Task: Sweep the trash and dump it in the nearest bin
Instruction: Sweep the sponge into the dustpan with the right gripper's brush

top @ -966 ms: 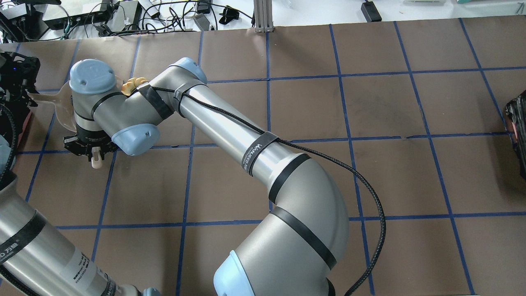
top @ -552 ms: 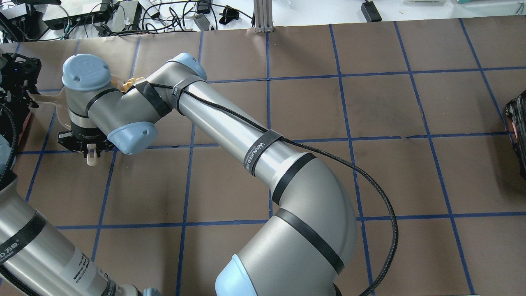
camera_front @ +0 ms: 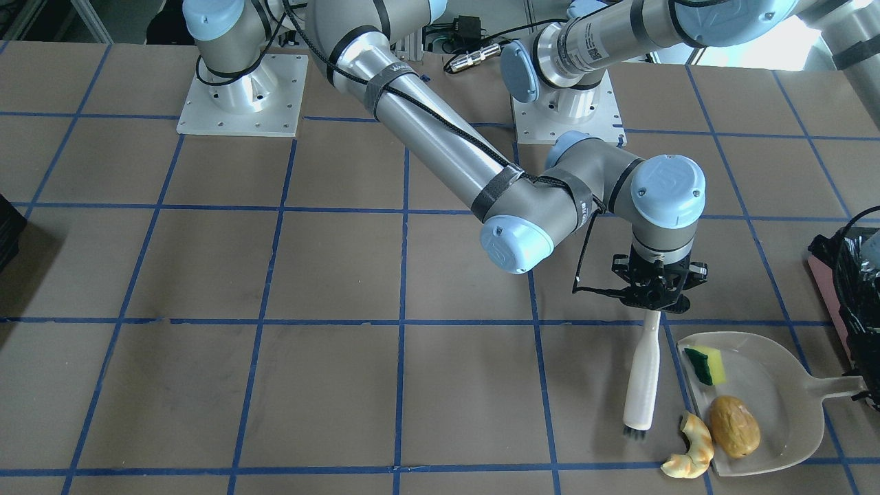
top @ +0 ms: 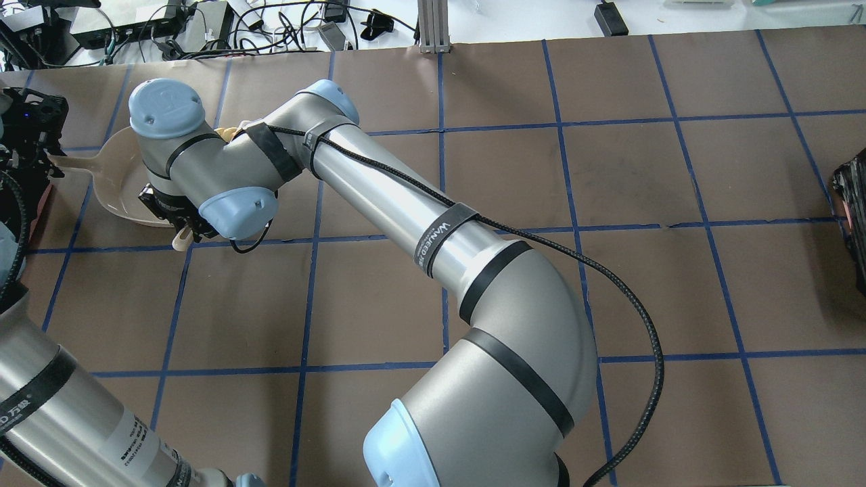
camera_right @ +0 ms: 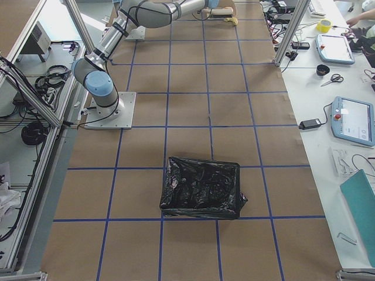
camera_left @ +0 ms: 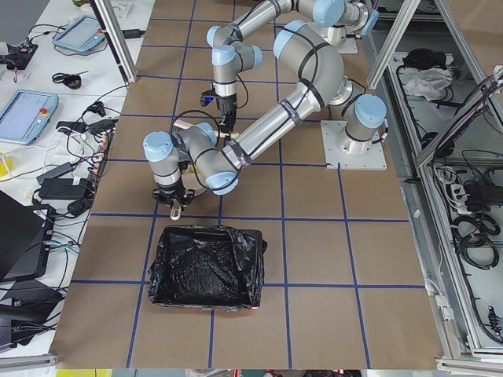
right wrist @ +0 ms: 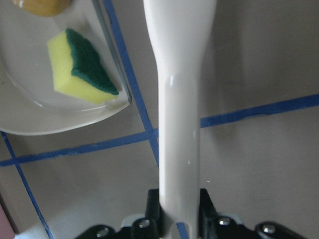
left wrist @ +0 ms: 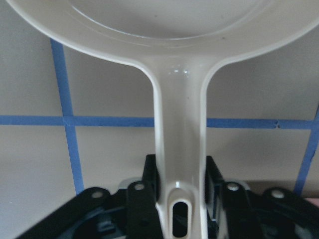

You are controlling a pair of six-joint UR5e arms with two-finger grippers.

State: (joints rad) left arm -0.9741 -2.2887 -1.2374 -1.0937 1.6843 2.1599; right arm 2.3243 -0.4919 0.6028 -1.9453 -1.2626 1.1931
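Observation:
My left gripper (left wrist: 180, 199) is shut on the handle of the white dustpan (camera_front: 777, 392), which has its handle held up off the table. In the pan lie the yellow-green sponge (camera_front: 705, 365) and the golden-brown lump (camera_front: 734, 426). The pale croissant piece (camera_front: 691, 448) rests on the table at the pan's lip. My right gripper (camera_front: 653, 306) is shut on the white brush (camera_front: 643, 375), whose bristles touch down just left of the croissant. The pink bin with the black bag (camera_front: 852, 302) stands right beside the dustpan's handle; the side view shows that bin (camera_left: 206, 267) open-topped.
A second bag-lined bin (camera_right: 202, 187) stands far off on the table's other side. The right arm (top: 406, 210) stretches across the table's middle. Cables and boxes (top: 203, 27) lie beyond the far edge.
My right wrist has swung right and away from the robot, carrying the brush with it and uncovering more of the dustpan. The left arm and the pan have stayed put.

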